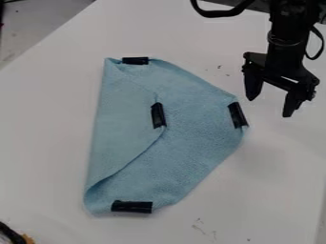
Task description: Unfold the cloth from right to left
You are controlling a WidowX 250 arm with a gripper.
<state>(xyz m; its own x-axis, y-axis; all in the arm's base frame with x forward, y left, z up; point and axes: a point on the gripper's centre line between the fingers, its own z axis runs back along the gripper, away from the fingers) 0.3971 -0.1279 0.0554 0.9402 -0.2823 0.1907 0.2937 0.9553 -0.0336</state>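
"Where's the cloth [197,128], from your seat?"

"Mid-surface [51,128], a bit left in my camera view. A flap [121,114] lies folded over its left part, its free corner near the middle, so I'd call the unfolding not yet done."

"And the claw [270,106]?"

"Above and right of the cloth, apart from it. Its fingers [253,87] stand wide, with nothing between them."

"How do you expect the fabric to behave?"

"Light and limp, I'd guess, with a soft nap that should grip well enough. Nothing fragile. The trouble is that it could bunch, or the lower layer could come up with the flap."

"So where do you take hold?"

"At the middle black tab [157,115], on the flap's free corner. It looks stiffer than the fabric, so it should give me a firmer bite. I'd leave the right black tab [237,115] alone; that's on the bottom layer."

"Then?"

"Shallow pinch, small lift, carry it left over the fold and lay it down beyond. I'd go slowly, because the lower left bend [96,193] looks rounded and loose, and a hard pull might drag the whole cloth."
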